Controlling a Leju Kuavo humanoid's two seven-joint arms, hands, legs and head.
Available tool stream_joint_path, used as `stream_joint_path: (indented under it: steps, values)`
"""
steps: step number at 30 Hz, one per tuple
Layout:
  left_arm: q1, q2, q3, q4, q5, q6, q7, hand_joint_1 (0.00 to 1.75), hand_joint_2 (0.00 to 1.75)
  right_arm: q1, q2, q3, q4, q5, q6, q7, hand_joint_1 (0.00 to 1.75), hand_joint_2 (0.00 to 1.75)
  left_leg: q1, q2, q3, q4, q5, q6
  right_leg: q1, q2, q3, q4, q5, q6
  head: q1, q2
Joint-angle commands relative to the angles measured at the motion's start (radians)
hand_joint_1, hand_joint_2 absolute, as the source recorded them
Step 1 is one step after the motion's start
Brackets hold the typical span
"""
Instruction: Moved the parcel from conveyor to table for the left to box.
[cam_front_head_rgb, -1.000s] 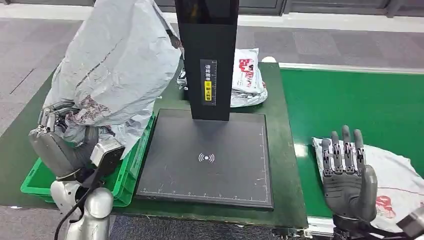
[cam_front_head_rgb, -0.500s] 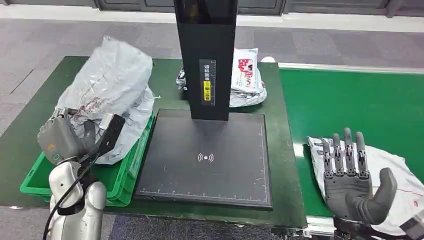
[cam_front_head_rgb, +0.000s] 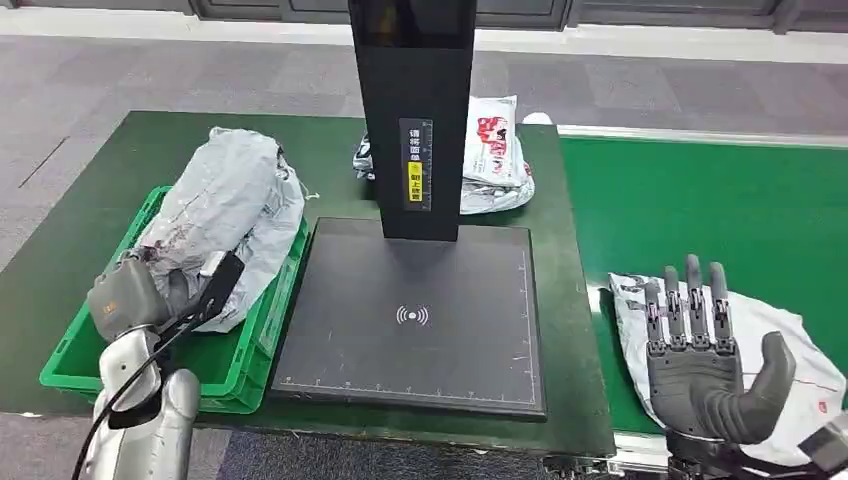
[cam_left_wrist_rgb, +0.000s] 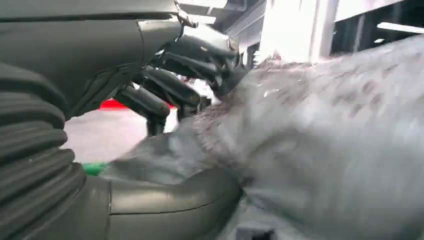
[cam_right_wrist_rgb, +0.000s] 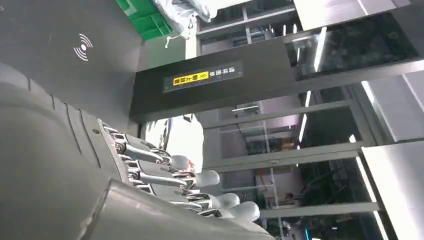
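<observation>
A crumpled grey parcel (cam_front_head_rgb: 230, 210) lies in the green box (cam_front_head_rgb: 75, 345) at the table's left side. My left hand (cam_front_head_rgb: 130, 295) is letting go of its near end; in the left wrist view the thumb (cam_left_wrist_rgb: 170, 205) sits under the grey parcel (cam_left_wrist_rgb: 340, 140) and the dark fingers (cam_left_wrist_rgb: 170, 85) curl over it. My right hand (cam_front_head_rgb: 710, 360) is held up open, fingers straight and apart, over a white parcel (cam_front_head_rgb: 800, 340) with red print on the green conveyor (cam_front_head_rgb: 700, 200). In the right wrist view the right hand (cam_right_wrist_rgb: 150, 180) holds nothing.
A black scanner pad (cam_front_head_rgb: 415, 315) with a tall black post (cam_front_head_rgb: 415, 120) fills the table's middle. Behind the post lie white parcels (cam_front_head_rgb: 495, 150) with red print. The green box takes up the table's left front corner.
My left hand has lowered the grey parcel from high above the table down into the green box. The right hand has stayed over the white parcel, its thumb spread outward.
</observation>
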Motion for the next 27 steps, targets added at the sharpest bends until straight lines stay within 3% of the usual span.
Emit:
stream_joint_path:
  steps: [1,6,9,19,20,21,23,24,25,27]
  values:
    - [0.052,-0.031,0.168,-0.005,0.12,0.063,-0.015,0.0,0.0,-0.026,-0.012,-0.022,0.067,-0.007,-0.01,0.014,0.0,0.0,0.001,0.003,0.002,-0.003,0.0,0.0,0.001,0.005,0.001,-0.003,0.001,0.0,0.0,0.0]
    - [0.078,-0.045,0.201,-0.042,0.215,0.095,-0.029,0.0,0.0,-0.028,-0.02,-0.023,0.078,-0.017,-0.02,0.016,0.0,0.0,0.001,-0.003,0.001,-0.003,0.001,0.0,0.001,0.0,0.001,-0.004,0.001,0.0,0.0,0.0]
    - [0.126,-0.062,0.226,-0.092,0.276,0.118,-0.057,0.0,0.0,-0.025,-0.021,-0.026,0.083,-0.022,-0.02,0.015,0.0,0.0,0.0,0.002,0.001,-0.001,0.0,0.0,0.001,0.003,0.001,-0.002,0.0,0.0,0.0,0.0]
    - [0.128,-0.12,0.2,-0.212,0.444,0.338,-0.187,0.0,0.0,-0.002,-0.003,-0.042,0.055,-0.012,-0.031,0.016,0.0,0.0,0.002,-0.004,-0.001,-0.002,0.001,0.001,0.002,0.0,0.001,-0.004,0.001,0.0,0.0,0.0]
    - [0.133,-0.126,0.171,-0.244,0.509,0.431,-0.28,0.0,0.0,0.005,0.003,-0.047,0.049,-0.006,-0.029,0.011,0.0,0.0,0.001,-0.002,0.0,-0.001,0.0,0.0,0.0,-0.001,0.0,-0.002,0.0,0.0,0.0,0.0]
    - [0.139,-0.137,0.158,-0.272,0.502,0.431,-0.276,0.0,0.0,0.011,0.004,-0.048,0.045,-0.005,-0.027,0.009,0.0,0.0,0.001,-0.003,-0.001,0.0,0.0,0.0,0.0,-0.002,0.0,-0.001,0.0,0.0,0.0,0.0]
    - [0.159,-0.142,0.063,-0.364,0.549,0.554,-0.443,0.0,0.0,0.027,0.019,-0.059,0.034,0.01,-0.014,-0.004,0.0,0.0,0.002,-0.004,-0.003,0.001,0.0,0.0,0.002,-0.002,-0.001,-0.001,-0.001,0.0,0.0,0.0]
    - [0.162,-0.146,0.055,-0.375,0.543,0.554,-0.445,0.0,0.0,0.028,0.02,-0.06,0.033,0.011,-0.013,-0.006,0.0,0.0,0.001,-0.004,-0.003,0.001,0.0,0.0,0.002,-0.003,-0.002,-0.001,-0.001,0.0,0.0,0.0]
    - [0.157,-0.193,0.025,-0.467,0.674,0.554,-0.703,0.0,0.0,0.034,0.029,-0.06,0.034,0.026,-0.007,-0.011,0.0,0.0,0.002,-0.006,-0.003,0.001,0.0,0.001,0.002,-0.004,-0.001,-0.002,-0.001,0.0,0.0,0.0]
    - [0.182,-0.234,-0.036,-0.492,0.753,0.554,-0.896,0.0,0.0,0.039,0.036,-0.066,0.035,0.047,-0.014,-0.017,0.0,0.0,0.002,-0.007,-0.003,0.001,0.0,0.001,0.002,-0.005,-0.001,-0.001,-0.001,0.0,0.0,0.0]
